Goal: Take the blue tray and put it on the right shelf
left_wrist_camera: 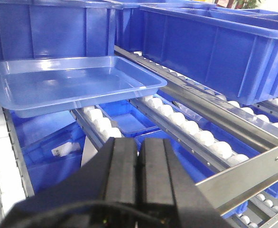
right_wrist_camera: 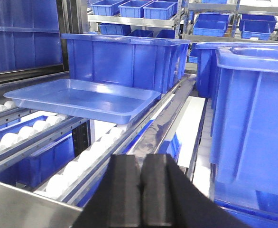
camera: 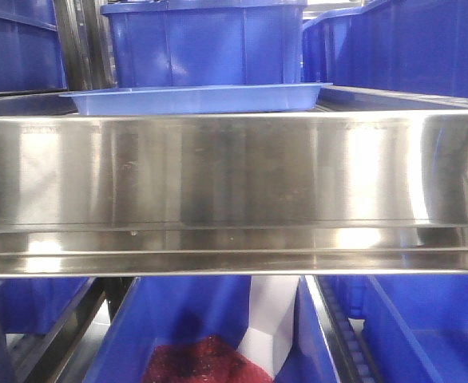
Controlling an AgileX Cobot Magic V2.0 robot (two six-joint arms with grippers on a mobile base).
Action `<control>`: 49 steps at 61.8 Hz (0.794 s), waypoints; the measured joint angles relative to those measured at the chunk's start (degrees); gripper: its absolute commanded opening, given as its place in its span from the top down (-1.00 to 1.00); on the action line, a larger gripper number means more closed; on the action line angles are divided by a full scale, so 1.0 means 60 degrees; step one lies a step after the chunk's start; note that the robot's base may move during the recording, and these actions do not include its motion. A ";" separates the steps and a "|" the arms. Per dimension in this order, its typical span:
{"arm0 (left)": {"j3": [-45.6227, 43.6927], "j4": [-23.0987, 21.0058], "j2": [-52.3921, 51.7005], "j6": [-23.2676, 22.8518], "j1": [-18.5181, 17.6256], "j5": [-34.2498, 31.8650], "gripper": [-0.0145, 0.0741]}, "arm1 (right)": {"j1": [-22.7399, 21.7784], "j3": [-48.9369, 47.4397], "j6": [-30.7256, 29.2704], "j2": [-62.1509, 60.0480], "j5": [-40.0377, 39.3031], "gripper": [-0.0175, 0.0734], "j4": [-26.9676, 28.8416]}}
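Blue tray (left_wrist_camera: pixel 77 85) resting on shelf (camera: pixel 234 171) rollers; left gripper (left_wrist_camera: pixel 140 166) clenched, empty; right gripper (right_wrist_camera: pixel 141 185) clenched, empty.

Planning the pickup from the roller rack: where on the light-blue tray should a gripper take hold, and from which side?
Grip the flared flat rim of the blue tray on its near edge, coming in level from the front. It is shallow and lies flat on the white rollers, and a deep blue bin stands right behind it, so the back looks blocked. Both the left gripper and right gripper are shut and would need opening.
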 measured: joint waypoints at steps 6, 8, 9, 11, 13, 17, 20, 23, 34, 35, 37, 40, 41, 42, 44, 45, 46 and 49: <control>0.0000 -0.0018 0.0000 0.0000 0.0000 0.0000 0.78 | 0.0000 0.0000 0.0000 0.0000 0.0000 0.50 0.0000; 0.0000 -0.0142 0.0000 0.0000 0.0000 0.0000 0.78 | 0.0000 0.0000 0.0000 0.0000 0.0000 0.50 0.0000; 0.0000 -0.0190 0.0000 0.0000 0.0000 0.0000 0.78 | 0.0000 0.0000 0.0000 0.0000 0.0000 0.50 0.0000; 0.0000 -0.0360 0.0000 0.0000 0.0000 0.0000 0.78 | 0.0000 0.0000 0.0000 0.0000 0.0000 0.50 0.0000; 0.0000 -0.0554 0.0000 0.0000 0.0000 0.0000 0.78 | 0.0000 0.0000 0.0000 0.0000 0.0000 0.50 0.0000; 0.0000 -0.0744 0.0000 0.0036 0.0051 0.0000 0.78 | 0.0000 0.0000 0.0000 0.0000 0.0000 0.50 0.0000; 0.0015 -0.0781 -0.0064 0.0192 0.0282 0.0000 0.78 | 0.0000 0.0000 0.0000 0.0000 0.0000 0.50 0.0000; 0.0060 -0.0781 -0.0208 0.0403 0.0647 0.0000 0.78 | 0.0000 0.0000 0.0000 0.0000 0.0000 0.50 0.0000; 0.1255 -0.0817 -0.1567 0.0986 0.2602 -0.0421 0.78 | 0.0000 0.0000 0.0000 0.0000 0.0000 0.50 -0.0017; 0.1453 -0.0837 -0.1777 0.1088 0.2811 -0.0447 0.78 | 0.0000 0.0000 0.0000 0.0000 0.0000 0.50 -0.0017; 0.1800 -0.0885 -0.2147 0.1272 0.3165 -0.0491 0.78 | 0.0000 0.0000 0.0000 0.0000 0.0000 0.50 -0.0017; 0.2387 -0.1105 -0.2772 0.1667 0.3756 -0.0506 0.78 | 0.0000 0.0000 0.0000 0.0000 0.0000 0.50 -0.0017; 0.2536 -0.1189 -0.2931 0.1780 0.3910 -0.0506 0.78 | 0.0000 0.0000 0.0000 0.0000 0.0000 0.50 -0.0017; 0.2762 -0.1339 -0.3169 0.1964 0.4151 -0.0506 0.78 | 0.0000 0.0000 0.0000 0.0000 0.0000 0.50 -0.0017; 0.3143 -0.1612 -0.3565 0.2294 0.4554 -0.0506 0.78 | 0.0000 0.0000 0.0000 0.0000 0.0000 0.50 -0.0017; 0.3294 -0.1699 -0.3723 0.2420 0.4713 -0.0514 0.78 | 0.0000 0.0000 0.0000 0.0000 0.0000 0.50 -0.0017; 0.3448 -0.1823 -0.3879 0.2542 0.4874 -0.0551 0.78 | 0.0000 0.0000 0.0000 0.0000 0.0000 0.50 -0.0017; 0.4059 -0.2145 -0.4468 0.2964 0.5488 -0.0668 0.78 | 0.0000 0.0000 0.0000 0.0000 0.0000 0.50 -0.0017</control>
